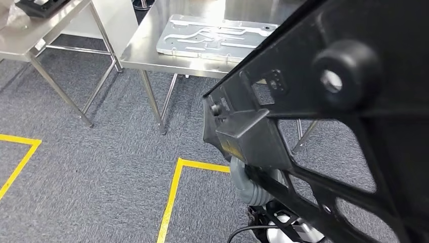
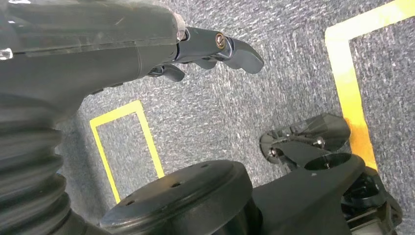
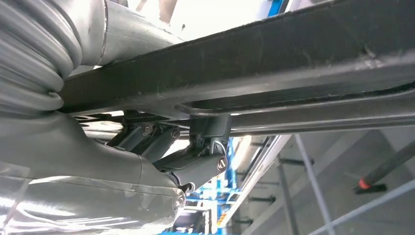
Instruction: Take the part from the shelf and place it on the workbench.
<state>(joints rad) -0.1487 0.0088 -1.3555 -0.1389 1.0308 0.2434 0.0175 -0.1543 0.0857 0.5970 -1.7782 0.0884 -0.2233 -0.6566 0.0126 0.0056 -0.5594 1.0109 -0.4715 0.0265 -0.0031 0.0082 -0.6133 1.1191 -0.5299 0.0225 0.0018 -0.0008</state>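
Black open-lattice frame part point(image 1: 324, 116) filled the near right, carried aloft, its long axis slanting from near right toward far left. The right hand point(image 3: 191, 164) curled its fingers up around a bar. The left hand point(image 2: 215, 49) hung low, fingers apart, holding nothing. Farther off stood the steel workbench point(image 1: 146, 50), bearing a grey moulded tray point(image 1: 212, 38).

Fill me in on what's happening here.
The robot is carrying a large black frame part close to its body, over grey carpet marked with yellow tape lines. The right hand grips one of the part's bars from below. The left hand hangs over the floor with nothing in it. Ahead stands a steel workbench with a flat silver plate on it. The part is not yet set down.
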